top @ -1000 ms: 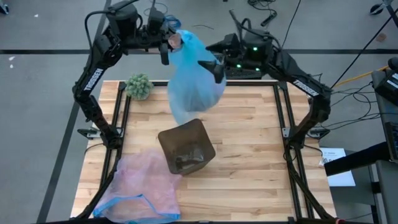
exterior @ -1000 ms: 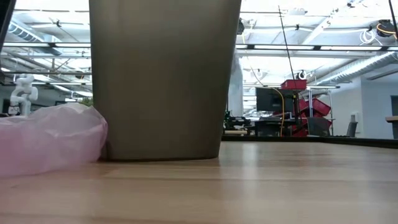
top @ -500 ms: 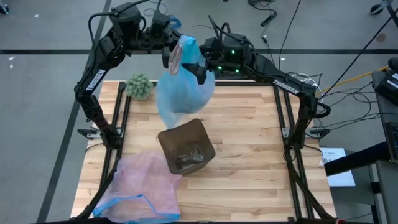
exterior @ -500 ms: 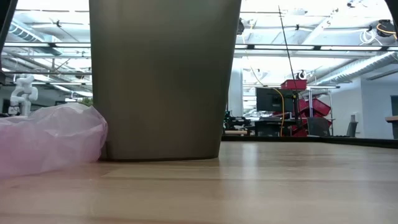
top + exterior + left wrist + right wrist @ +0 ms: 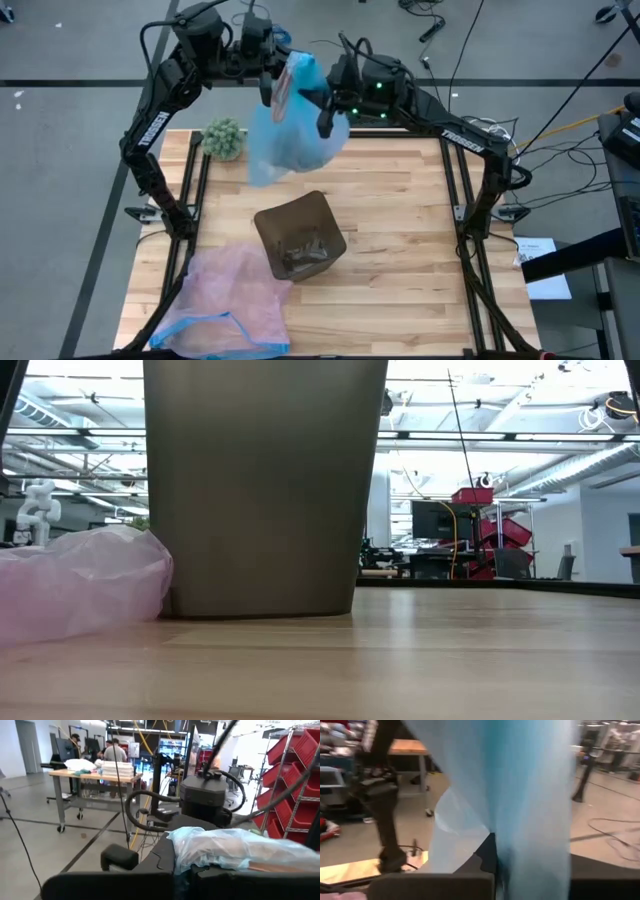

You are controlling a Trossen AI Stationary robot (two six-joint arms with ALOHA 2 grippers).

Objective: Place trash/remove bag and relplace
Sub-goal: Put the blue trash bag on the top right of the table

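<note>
The light-blue bag (image 5: 290, 135) hangs high over the table's far edge, between my two grippers. My left gripper (image 5: 276, 88) is shut on its top, and my right gripper (image 5: 324, 112) is shut on it from the right side. The brown bin (image 5: 300, 235) stands upright on the table's middle, below and nearer than the bag. Only reflections show on the bin's floor. The low view shows the bin's wall (image 5: 260, 490), with no gripper in it. My left gripper pinches the bag's bunched top (image 5: 220, 851) between its two fingers, several crinkled layers together. The bag hangs below the fingers, clear of the table and the bin. My right gripper has the bag's upper side (image 5: 520, 845) between its two fingers, coming level from the table's right. The plastic falls slack in folds past the fingers (image 5: 470, 885); whether it holds one layer or several I cannot tell.
A translucent pink bag with a blue rim (image 5: 235, 300) lies heaped at the near left, touching the bin (image 5: 80, 585). A fuzzy green ball (image 5: 223, 138) sits at the far left corner. Bare wood (image 5: 410, 240) lies to the bin's right.
My right gripper has gone toward the table's left, up to my left gripper, and now has the bag between its fingers. The bag's hanging body has swung toward the left and far edge, away from above the bin.
</note>
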